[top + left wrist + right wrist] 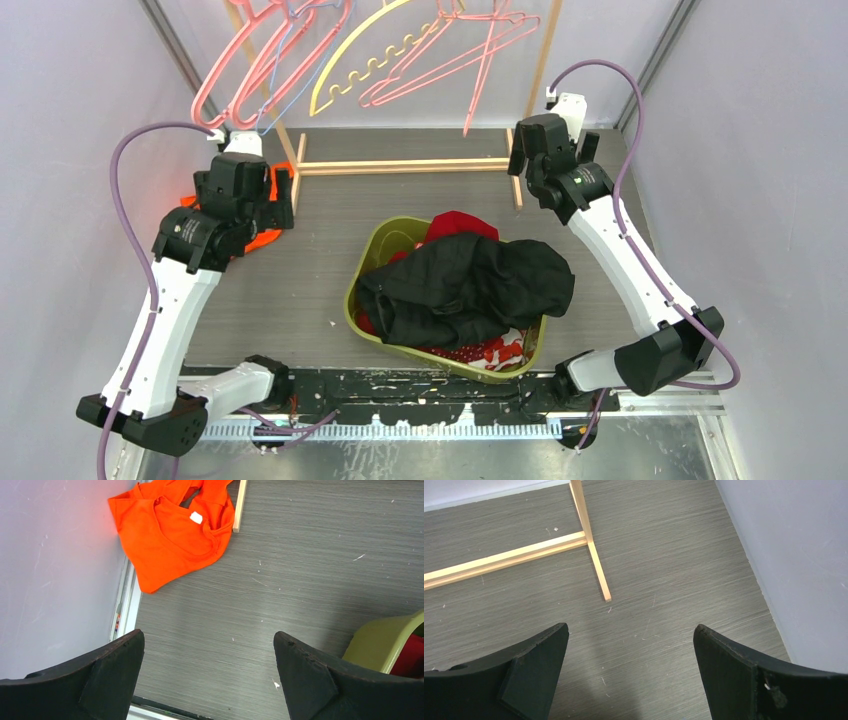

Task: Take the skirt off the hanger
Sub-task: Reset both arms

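At the near edge, the two arm bases sit on either side of a green basket [352, 292] that stands on the grey table [320, 250]. The basket is heaped with clothes: a black garment [470, 285] spills over its rim on top, with red cloth [462, 222] showing behind and below it.

Beyond the basket, both arms reach toward the back of the table. The left gripper [207, 635] hangs above bare tabletop with its two fingers spread wide, holding nothing; a corner of the basket shows at the right edge of its wrist view. The right gripper [630, 627] hangs near the right wall, fingers likewise wide apart and empty.

The orange skirt [170, 535] lies crumpled flat on the table against the left wall, just past the left gripper, a white tag showing on it. Its far edge touches the left foot of the wooden rack [400, 165].

The rack stands across the back, and pink hangers [262, 62] and a yellow hanger [340, 72] hang from it overhead.
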